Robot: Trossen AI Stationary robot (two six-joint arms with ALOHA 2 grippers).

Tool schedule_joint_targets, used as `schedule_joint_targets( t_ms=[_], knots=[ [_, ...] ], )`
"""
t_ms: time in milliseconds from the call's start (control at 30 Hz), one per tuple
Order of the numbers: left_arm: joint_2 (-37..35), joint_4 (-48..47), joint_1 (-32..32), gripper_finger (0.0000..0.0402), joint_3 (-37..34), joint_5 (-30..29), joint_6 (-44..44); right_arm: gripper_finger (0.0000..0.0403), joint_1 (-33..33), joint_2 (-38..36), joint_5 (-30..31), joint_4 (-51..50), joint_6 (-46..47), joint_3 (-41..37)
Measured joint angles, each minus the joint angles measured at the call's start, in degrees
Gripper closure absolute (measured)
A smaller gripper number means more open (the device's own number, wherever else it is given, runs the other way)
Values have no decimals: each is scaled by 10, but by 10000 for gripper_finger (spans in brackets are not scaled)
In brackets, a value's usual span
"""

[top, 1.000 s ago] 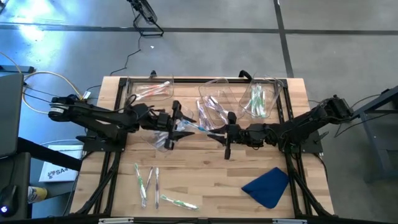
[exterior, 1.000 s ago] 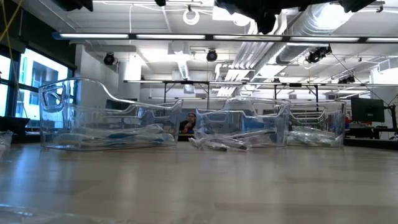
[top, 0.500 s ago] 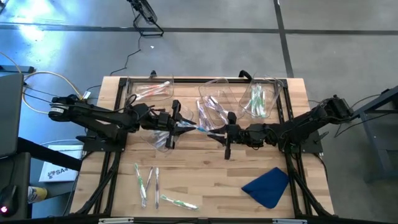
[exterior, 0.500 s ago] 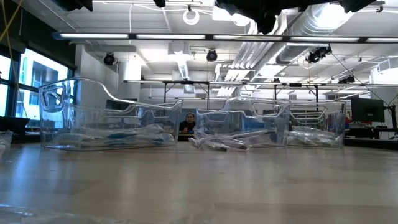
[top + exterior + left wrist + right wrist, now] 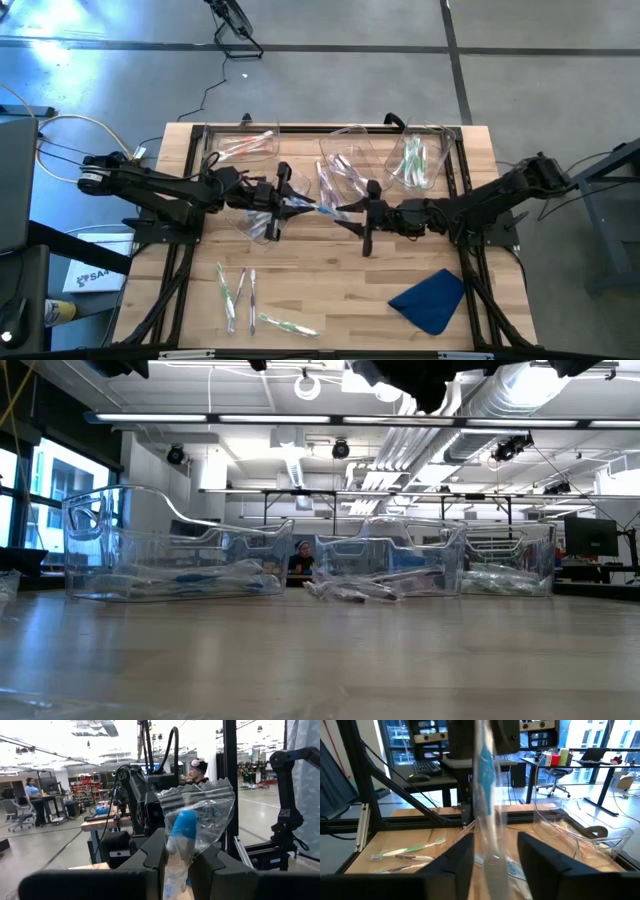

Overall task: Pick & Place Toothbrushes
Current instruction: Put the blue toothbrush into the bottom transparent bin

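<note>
On table front | loose toothbrushes: 4 | blue cloth: 1

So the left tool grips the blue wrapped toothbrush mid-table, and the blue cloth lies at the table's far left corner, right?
Not quite. The left tool does grip the blue wrapped toothbrush, but the blue cloth lies at the table's near right side, as the high view shows.

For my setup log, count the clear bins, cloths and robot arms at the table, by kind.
Clear bins: 4
Blue cloth: 1
Robot arms: 2
Total: 7
</note>
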Motion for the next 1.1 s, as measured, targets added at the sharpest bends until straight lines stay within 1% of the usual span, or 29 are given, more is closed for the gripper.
schedule_joint_targets(
  t_ms=[67, 133, 200, 300, 367, 533, 700, 900, 1033, 1100],
  knots=[
    [-6, -11, 0, 354, 0, 0, 8, 238, 4, -4, 1, -9, 0, 0],
    [-17, -27, 5, 354, 0, 1, 9, 212, 12, -18, 2, -42, 3, 0],
    [-37, -64, 17, 354, 0, 13, 7, 191, 16, -33, 2, -78, 20, 0],
    [-70, -134, 45, 354, 0, 37, -12, 171, 19, -64, 0, -169, 63, 0],
    [-95, -192, 67, 354, 0, 48, -26, 167, 19, -81, 0, -214, 89, 0],
    [-145, -305, 110, 354, 1, 50, -38, 177, 20, -97, -36, -308, 146, 0],
    [-181, -464, 148, 354, 33, 58, -52, 200, 20, -88, -44, -359, 182, 0],
    [-184, -692, 176, 354, 100, 58, -58, 226, 20, -77, -48, -358, 189, 0],
    [-180, -806, 186, 353, 120, 57, -79, 238, 20, -74, -54, -360, 191, 0],
    [-180, -838, 189, 353, 123, 58, -93, 243, 19, -73, -61, -357, 191, 0]
  ],
)
